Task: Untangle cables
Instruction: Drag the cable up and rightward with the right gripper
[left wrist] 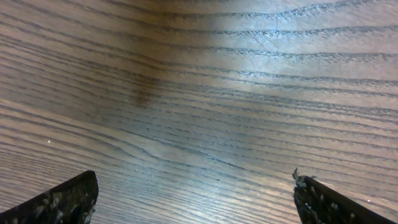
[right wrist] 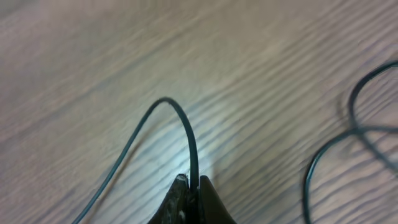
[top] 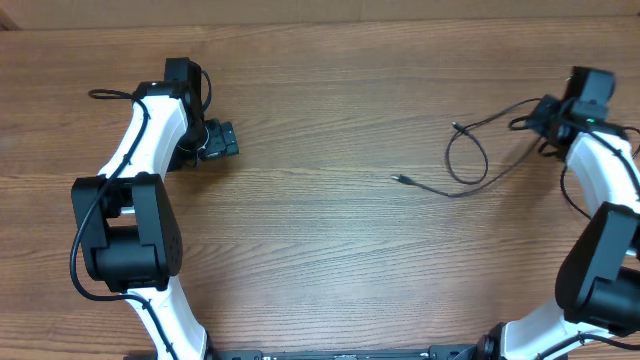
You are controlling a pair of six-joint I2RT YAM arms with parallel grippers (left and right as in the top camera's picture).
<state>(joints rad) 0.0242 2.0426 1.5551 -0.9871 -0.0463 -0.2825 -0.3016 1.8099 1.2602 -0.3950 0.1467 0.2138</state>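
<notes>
Thin black cables (top: 470, 160) lie loosely looped on the wooden table at the right, with silver-tipped plug ends near the middle (top: 400, 179) and at the upper loop (top: 456, 126). My right gripper (top: 545, 118) is shut on a cable at the far right; in the right wrist view the cord (right wrist: 186, 124) arches up out of the closed fingertips (right wrist: 194, 183), and more cable (right wrist: 336, 149) loops to the right. My left gripper (top: 222, 140) is open and empty at the far left, its fingers (left wrist: 193, 193) spread over bare wood.
The wooden table (top: 320, 250) spans the view. The black and white arm bases stand at the front left (top: 125, 235) and front right (top: 600, 270). A thicker arm wire (top: 105, 95) sticks out at the far left.
</notes>
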